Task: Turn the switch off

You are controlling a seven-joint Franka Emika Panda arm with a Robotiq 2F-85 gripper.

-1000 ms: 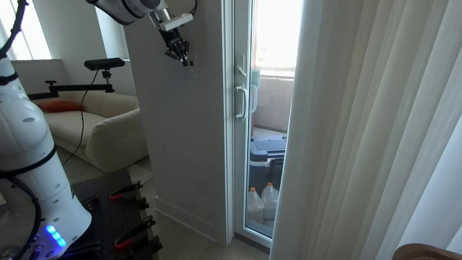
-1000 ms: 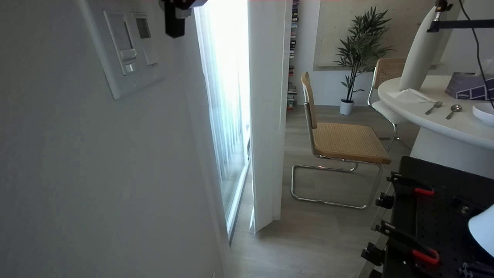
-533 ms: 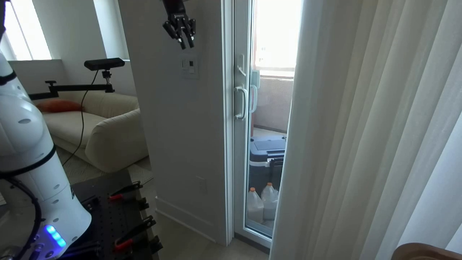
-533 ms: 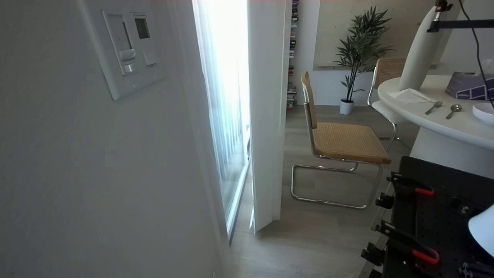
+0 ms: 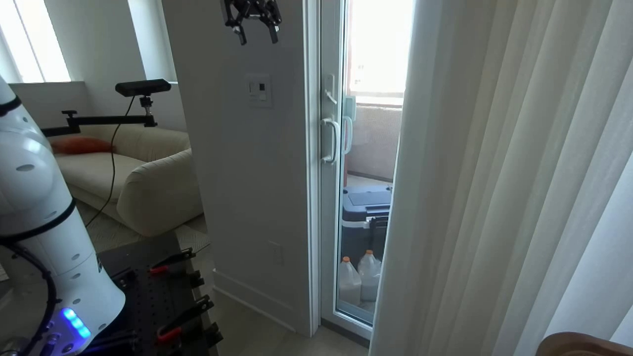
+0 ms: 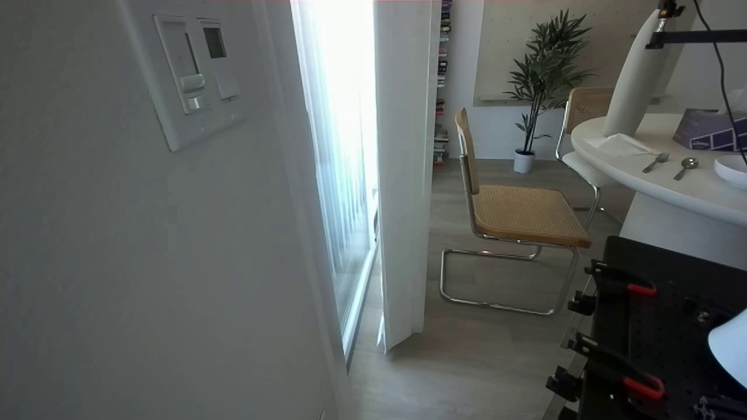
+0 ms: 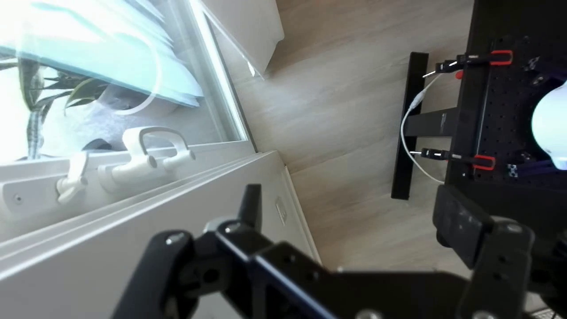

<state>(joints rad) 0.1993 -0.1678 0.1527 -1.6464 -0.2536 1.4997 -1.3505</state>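
The switch, a white wall plate (image 5: 259, 91), shows in both exterior views with nothing touching it. Close up in an exterior view, the plate (image 6: 189, 127) carries a slider whose knob (image 6: 192, 83) sits near the lower end of its slot. Beside that are a small dark window (image 6: 215, 42) and a white paddle (image 6: 226, 84). Above the plate, at the top of an exterior view, my gripper (image 5: 258, 41) hangs open, fingers pointing down. The wrist view shows the gripper (image 7: 350, 210) with its fingers wide apart and nothing between them; the switch is out of that view.
Right of the switch is a glass door with a white handle (image 5: 332, 141), and a curtain (image 5: 494, 173) hangs beyond it. A socket plate (image 7: 281, 210) sits low on the wall. Black clamps (image 5: 185, 316) line the edge of the robot's table (image 5: 148, 291).
My gripper has risen off the switch plate, leaving it uncovered, and its fingers have spread from shut to wide open. No part of the switch looks different.
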